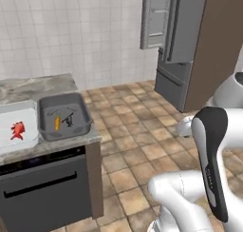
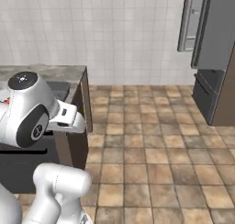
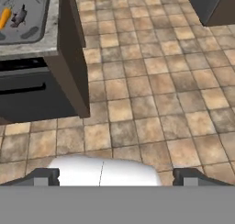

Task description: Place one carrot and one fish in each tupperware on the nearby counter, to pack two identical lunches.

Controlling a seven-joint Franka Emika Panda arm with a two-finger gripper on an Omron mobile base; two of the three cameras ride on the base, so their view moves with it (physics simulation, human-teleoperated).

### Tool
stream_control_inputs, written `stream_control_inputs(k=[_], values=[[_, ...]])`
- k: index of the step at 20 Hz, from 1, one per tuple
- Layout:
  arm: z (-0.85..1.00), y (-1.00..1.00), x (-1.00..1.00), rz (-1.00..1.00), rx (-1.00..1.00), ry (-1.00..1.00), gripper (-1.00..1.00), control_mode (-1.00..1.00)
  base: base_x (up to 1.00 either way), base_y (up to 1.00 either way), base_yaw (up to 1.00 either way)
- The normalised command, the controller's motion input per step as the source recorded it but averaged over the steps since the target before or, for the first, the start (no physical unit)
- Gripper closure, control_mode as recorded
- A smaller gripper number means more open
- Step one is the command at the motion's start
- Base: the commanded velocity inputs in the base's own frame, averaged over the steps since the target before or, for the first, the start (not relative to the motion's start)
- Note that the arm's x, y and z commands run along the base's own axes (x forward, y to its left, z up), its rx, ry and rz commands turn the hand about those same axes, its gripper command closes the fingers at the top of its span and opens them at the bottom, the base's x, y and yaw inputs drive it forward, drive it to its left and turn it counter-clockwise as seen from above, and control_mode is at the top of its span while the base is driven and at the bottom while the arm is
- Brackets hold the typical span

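On the counter's right end lies the dark grey tupperware [image 1: 64, 116], holding an orange carrot [image 1: 57, 123] and a blackish fish [image 1: 69, 118]. Left of it, the pale tupperware [image 1: 28, 113] holds a bright red fish [image 1: 17, 130]. The hand view catches the dark tupperware [image 3: 32, 32] at its top left, with the carrot [image 3: 4, 16] and the fish [image 3: 18, 17] inside. My gripper [image 3: 114, 178] is open with nothing between its fingertips [image 3: 43, 177]. It hangs over the tiled floor, well off the counter's right end.
A dark appliance front with a bar handle [image 1: 42, 183] sits under the counter [image 1: 33, 86]. The fridge [image 1: 190, 45] stands at the back right with an upper door swung open. Tiled floor [image 1: 137, 131] spreads between counter and fridge.
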Motion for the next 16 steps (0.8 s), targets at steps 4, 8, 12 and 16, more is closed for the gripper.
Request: stream_control_inputs(k=[4,8,12,16], values=[[0.0,0.0,0.0,0.0,0.0,0.0,-1.0,1.0,0.44,-1.0,-0.29],[0.0,0.0,0.0,0.0,0.0,0.0,-1.0,1.0,1.0,-0.94,-0.2],[0.0,0.0,0.0,0.0,0.0,0.0,-1.0,1.0,1.0,-0.52,-0.04],[0.0,0.0,0.0,0.0,0.0,0.0,-1.0,1.0,1.0,-0.09,0.0]])
